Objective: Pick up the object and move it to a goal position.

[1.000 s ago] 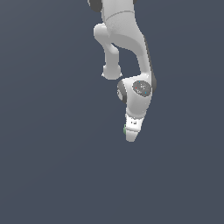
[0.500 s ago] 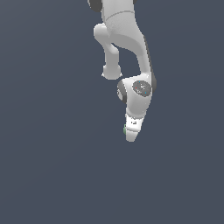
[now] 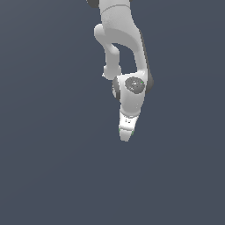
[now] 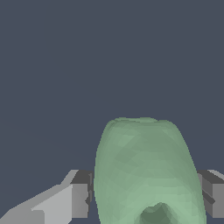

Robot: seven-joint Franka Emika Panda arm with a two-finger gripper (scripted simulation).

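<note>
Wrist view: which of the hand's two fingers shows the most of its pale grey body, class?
This finger, its long pale body trailing behind the dark pad. The other finger, across the green lump, is cut off by the frame.

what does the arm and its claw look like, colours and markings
The arm is smooth, rounded white segments with dark grey caps at the joints. It tapers to a white claw with tiny green specks near the tip. In the wrist view the fingers are blocky, light grey with darker grey pads. No cables or labels show.
</note>
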